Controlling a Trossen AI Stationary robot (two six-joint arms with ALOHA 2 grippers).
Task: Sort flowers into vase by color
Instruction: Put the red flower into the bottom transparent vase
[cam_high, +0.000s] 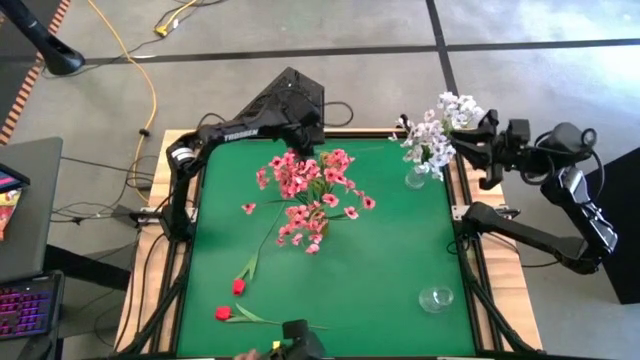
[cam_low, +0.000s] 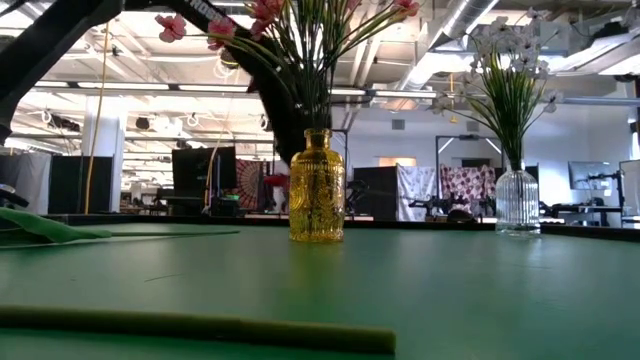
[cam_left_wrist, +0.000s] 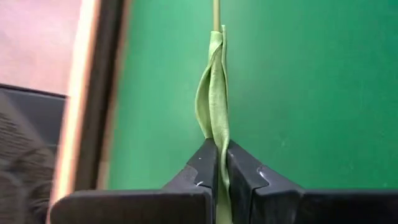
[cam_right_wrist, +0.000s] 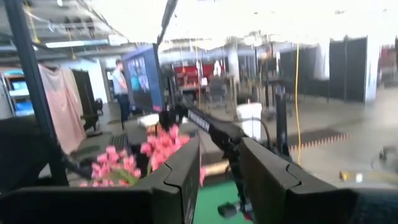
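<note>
Stem (cam_left_wrist: 216, 112) base hidden between left fingers (cam_left_wrist: 202, 171)

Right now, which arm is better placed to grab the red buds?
Probably left. The red buds lie on its side of the mat, far from the right gripper, which hovers with open jaws by the white flowers. The left gripper must first release its green stem.

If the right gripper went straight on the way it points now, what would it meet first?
Probably the left arm, which crosses directly ahead of the right gripper; the pink flowers lie slightly aside. Depth is unclear.
</note>
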